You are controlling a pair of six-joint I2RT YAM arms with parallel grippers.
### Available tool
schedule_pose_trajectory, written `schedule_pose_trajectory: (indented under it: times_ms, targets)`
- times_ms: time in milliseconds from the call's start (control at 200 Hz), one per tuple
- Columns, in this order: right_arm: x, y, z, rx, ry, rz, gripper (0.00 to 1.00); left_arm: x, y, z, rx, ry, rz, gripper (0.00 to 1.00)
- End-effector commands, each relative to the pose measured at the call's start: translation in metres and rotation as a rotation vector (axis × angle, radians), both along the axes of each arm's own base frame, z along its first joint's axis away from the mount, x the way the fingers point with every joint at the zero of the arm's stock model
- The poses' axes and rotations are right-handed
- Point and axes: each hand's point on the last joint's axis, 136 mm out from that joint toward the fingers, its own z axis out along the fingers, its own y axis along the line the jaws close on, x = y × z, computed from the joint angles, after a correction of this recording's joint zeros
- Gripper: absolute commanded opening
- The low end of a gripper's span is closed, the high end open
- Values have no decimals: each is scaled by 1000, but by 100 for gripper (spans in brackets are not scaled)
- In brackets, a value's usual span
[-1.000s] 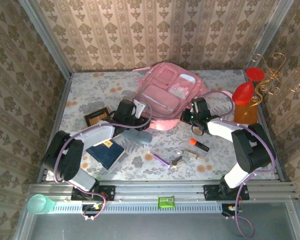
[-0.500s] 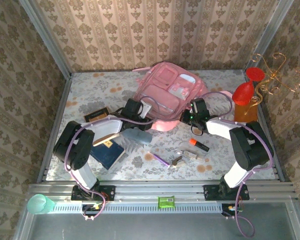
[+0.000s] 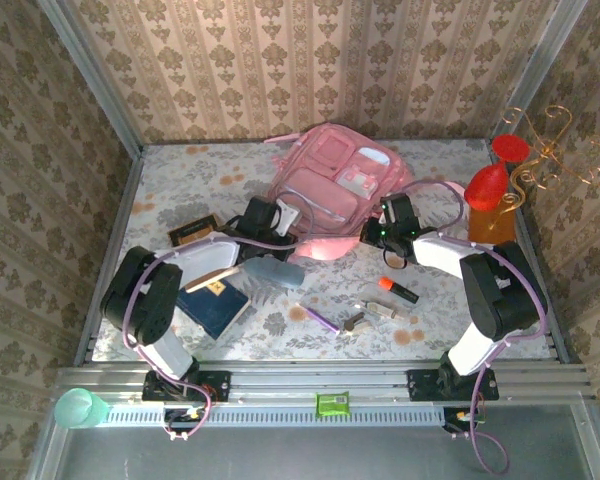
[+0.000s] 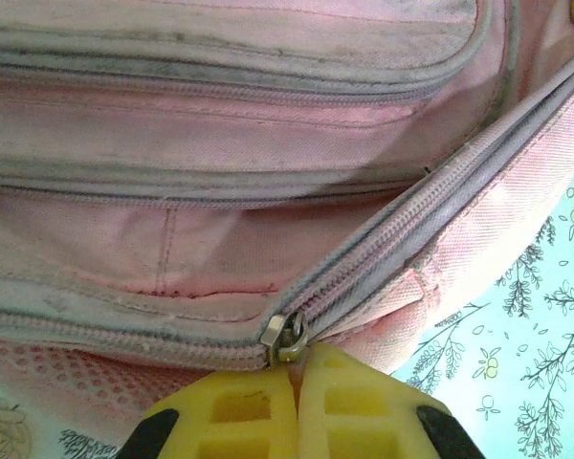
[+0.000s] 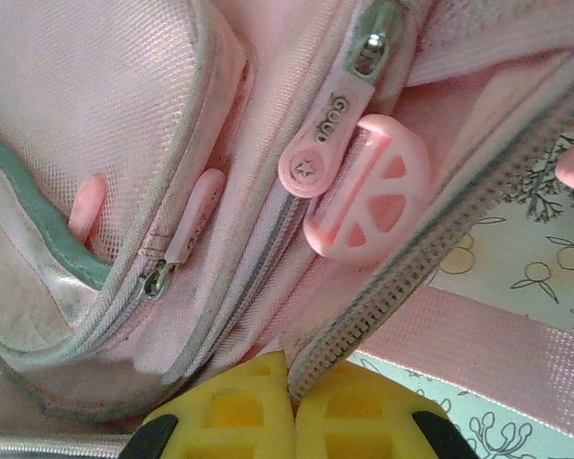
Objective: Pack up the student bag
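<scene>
The student bag (image 3: pixel 330 180) is a large pink backpack lying flat at the back middle of the table, front pockets up. My left gripper (image 3: pixel 278 216) is at its near left edge. In the left wrist view its yellow pads (image 4: pixel 239 406) are shut on the pull of a metal zipper slider (image 4: pixel 285 338) on the main zip. My right gripper (image 3: pixel 382 232) is at the bag's near right edge. There the pads (image 5: pixel 354 411) are shut on the bag's open zipper edge (image 5: pixel 383 306), below a pink round charm (image 5: pixel 368 206).
On the flowered cloth in front of the bag lie a grey brush (image 3: pixel 270 272), a blue notebook (image 3: pixel 212 305), a purple pen (image 3: pixel 320 318), an orange marker (image 3: pixel 398 290) and a dark frame (image 3: pixel 190 233). A red vase (image 3: pixel 487 187) and gold wire stand (image 3: pixel 545 150) are at the right.
My left gripper has shifted a little right along the bag's near edge and its elbow has swung inward. The right arm has hardly moved.
</scene>
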Motion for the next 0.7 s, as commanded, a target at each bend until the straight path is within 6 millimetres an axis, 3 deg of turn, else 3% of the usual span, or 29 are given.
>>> schedule_pose_trajectory:
  times_ms: [0, 135, 250, 285, 695]
  targets:
    - [12, -38, 15, -166, -45, -53, 0, 15, 44, 1, 69, -27, 126, 0]
    - [12, -50, 9, -253, -8, -49, 0, 17, 55, 0, 41, -5, 142, 0]
    - [15, -61, 5, -286, 14, -61, 0, 13, 53, -3, 13, 18, 122, 0]
    - [16, -63, 5, -287, 17, -66, 0, 17, 61, -3, -9, 29, 140, 0]
    - [38, -55, 19, -119, 32, -25, 0, 5, 56, -8, -111, 108, 83, 0]
